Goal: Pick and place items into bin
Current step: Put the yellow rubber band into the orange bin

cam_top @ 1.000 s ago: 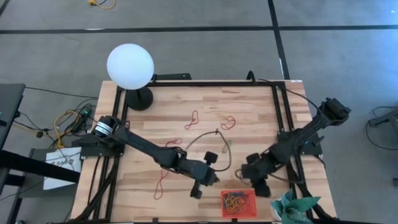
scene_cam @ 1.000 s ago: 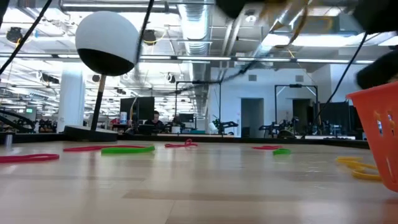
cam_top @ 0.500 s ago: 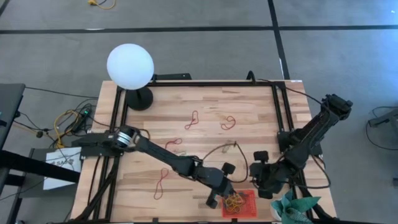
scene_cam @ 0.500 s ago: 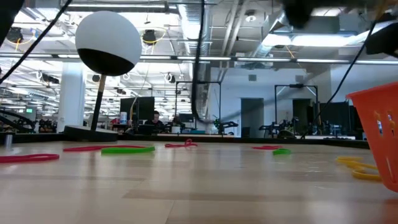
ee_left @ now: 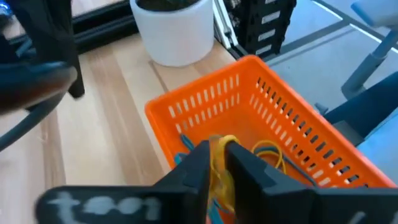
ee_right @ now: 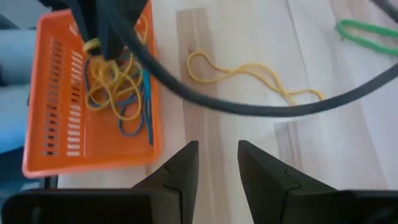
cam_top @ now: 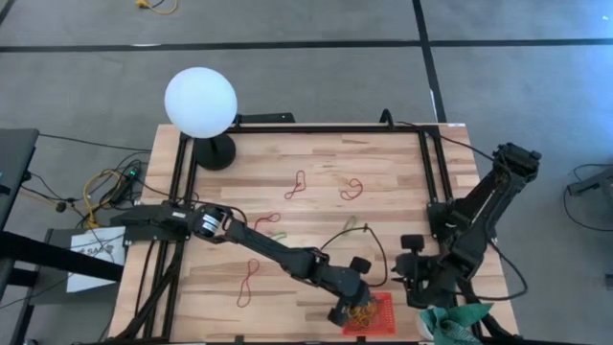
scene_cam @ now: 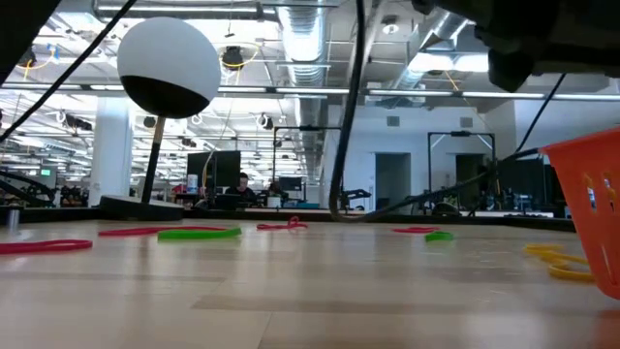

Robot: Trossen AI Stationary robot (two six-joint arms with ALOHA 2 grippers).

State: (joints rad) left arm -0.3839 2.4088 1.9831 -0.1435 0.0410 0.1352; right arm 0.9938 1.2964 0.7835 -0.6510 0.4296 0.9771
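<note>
Left end effector (ee_left: 216, 163) over bin (cam_top: 375, 311) at table's 5 o'clock edge, fingers pinching yellow band (ee_left: 219, 163). Judgement: part fingers fully, let band drop clear of rim, lift straight. Right end effector (ee_right: 217, 163) just beside bin at 3 o'clock, fingers apart, empty; loose yellow band (ee_right: 249, 73) lies ahead of it.

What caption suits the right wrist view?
Left pincer lowers a yellow band into the orange bin.

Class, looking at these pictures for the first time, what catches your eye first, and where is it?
The left gripper hangs over the orange bin at the table's near edge, a yellow band between its fingers. A big white globe lamp stands at the far left corner. Red bands lie scattered mid-table.
</note>
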